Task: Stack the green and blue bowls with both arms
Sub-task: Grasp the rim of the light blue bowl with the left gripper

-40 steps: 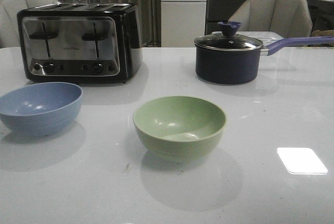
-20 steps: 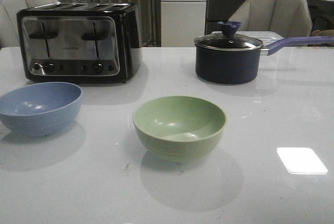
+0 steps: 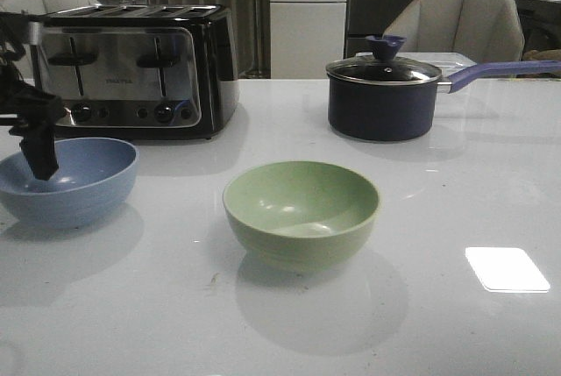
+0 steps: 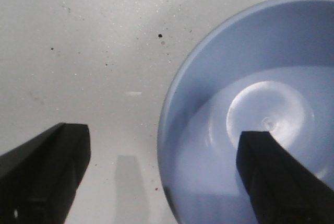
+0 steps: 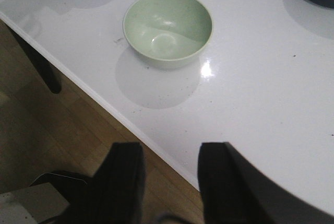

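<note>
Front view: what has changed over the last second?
The left gripper has come into view and dropped to the blue bowl, open, one finger inside the rim and one outside. Nothing is gripped. The green bowl, toaster and saucepan stayed put.

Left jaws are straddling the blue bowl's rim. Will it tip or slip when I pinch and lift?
The blue bowl looks rigid, so its wall probably won't flex. Held by one side, it may tilt. Its smooth curved wall could slip, and the table looks glossy, so it may slide if nudged.
</note>
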{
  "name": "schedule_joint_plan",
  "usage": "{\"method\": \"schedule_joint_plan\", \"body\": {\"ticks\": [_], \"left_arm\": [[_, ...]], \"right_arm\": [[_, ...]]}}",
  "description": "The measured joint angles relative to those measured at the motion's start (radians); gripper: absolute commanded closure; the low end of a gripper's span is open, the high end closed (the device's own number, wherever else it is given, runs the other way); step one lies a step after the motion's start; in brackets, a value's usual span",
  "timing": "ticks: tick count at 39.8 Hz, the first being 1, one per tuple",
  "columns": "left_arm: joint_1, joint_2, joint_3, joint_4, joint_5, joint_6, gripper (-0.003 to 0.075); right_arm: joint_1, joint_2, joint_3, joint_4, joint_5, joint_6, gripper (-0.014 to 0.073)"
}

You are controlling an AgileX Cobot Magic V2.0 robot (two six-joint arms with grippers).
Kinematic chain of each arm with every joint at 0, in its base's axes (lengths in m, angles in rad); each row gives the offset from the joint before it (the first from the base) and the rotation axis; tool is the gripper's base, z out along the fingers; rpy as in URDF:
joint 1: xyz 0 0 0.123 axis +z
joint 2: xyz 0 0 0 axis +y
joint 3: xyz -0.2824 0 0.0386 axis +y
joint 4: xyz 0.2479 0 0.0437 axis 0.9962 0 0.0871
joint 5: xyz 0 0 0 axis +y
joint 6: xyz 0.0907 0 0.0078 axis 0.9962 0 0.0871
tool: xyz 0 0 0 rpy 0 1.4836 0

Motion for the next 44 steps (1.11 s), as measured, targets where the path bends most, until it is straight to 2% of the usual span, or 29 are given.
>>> {"method": "schedule_joint_plan", "body": {"ticks": [2,7,13,20,27,37,44], "left_arm": [[0.000,0.017,0.000,0.000,-0.002,-0.004,0.0170],[0.000,0.033,0.000,0.000,-0.002,-0.008,0.0346],[0.000,0.033,-0.002,-0.003,-0.002,-0.010,0.0506],[0.000,0.033,-0.004,-0.006,-0.002,-0.010,0.0625],[0.000,0.028,-0.016,-0.026,0.002,-0.016,0.0622],[-0.012,-0.051,-0.064,-0.040,0.102,0.003,0.0622],[-0.088,-0.137,-0.151,-0.093,0.188,0.091,0.0622]], "right_arm": [[0.000,0.000,0.000,0.000,0.000,0.000,0.0213],[0.000,0.000,0.000,0.000,0.000,0.000,0.0213],[0.000,0.000,0.000,0.000,0.000,0.000,0.0213],[0.000,0.000,0.000,0.000,0.000,0.000,0.0213],[0.000,0.000,0.000,0.000,0.000,0.000,0.0213],[0.000,0.000,0.000,0.000,0.000,0.000,0.0213],[0.000,0.000,0.000,0.000,0.000,0.000,0.0213]]}}
